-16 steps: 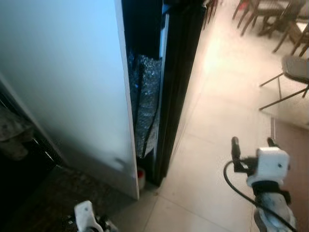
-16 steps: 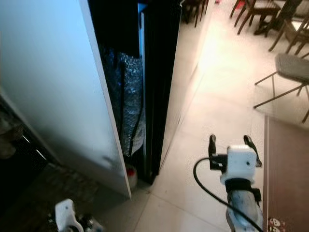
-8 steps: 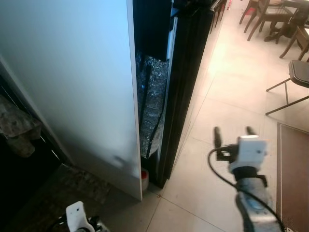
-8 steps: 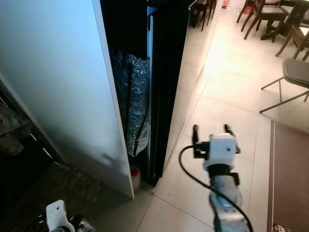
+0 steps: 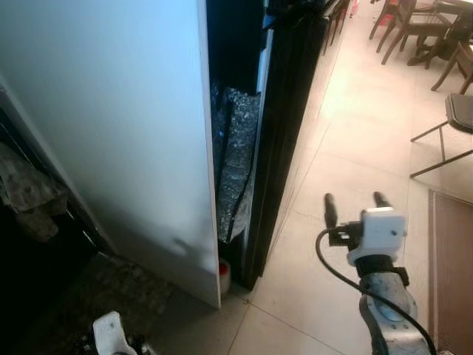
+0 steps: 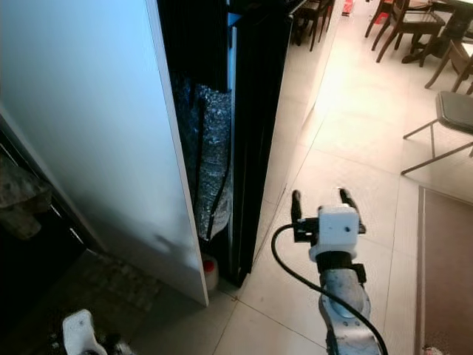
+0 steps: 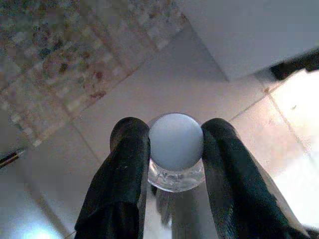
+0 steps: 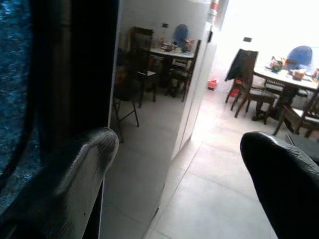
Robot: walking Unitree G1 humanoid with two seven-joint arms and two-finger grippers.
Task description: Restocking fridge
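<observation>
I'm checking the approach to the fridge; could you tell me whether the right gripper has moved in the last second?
Yes. The right gripper has swung toward the robot's left, closer to the black fridge.

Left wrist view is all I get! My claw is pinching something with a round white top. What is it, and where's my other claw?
Observer: It looks like a clear bottle with a pale cap, held low in the left claw, near a white panel.
Operator: And the other claw?
Observer: The right claw is raised over the tile floor, fingers apart, holding nothing.
Operator: What's it pointing at?
Observer: A glossy black cabinet, with wooden chairs beyond.
</observation>
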